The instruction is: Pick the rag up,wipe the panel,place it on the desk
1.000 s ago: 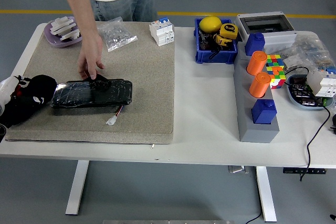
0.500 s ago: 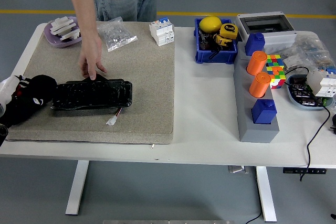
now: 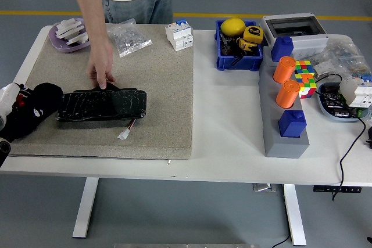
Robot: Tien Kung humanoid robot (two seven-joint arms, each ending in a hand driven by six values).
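One robot hand is all you can see here, the left hand [image 3: 26, 111], low at the left edge of the bench [image 3: 226, 120]. It is white, and you cannot tell how it is set. It sits on the gray mat [image 3: 116, 85], just beside the left end of the black panel [image 3: 100, 105]. You can pick out the black rag near it.

Look at the panel next. It lies flat on the mat, and thin wires with a white plug [image 3: 124, 133] stick out from its front edge. A person stands at the far side, and the person's hand [image 3: 100, 69] presses its fingertips on the panel's back edge. Behind that you see a clear bag [image 3: 128, 38] and a purple dish [image 3: 70, 34].
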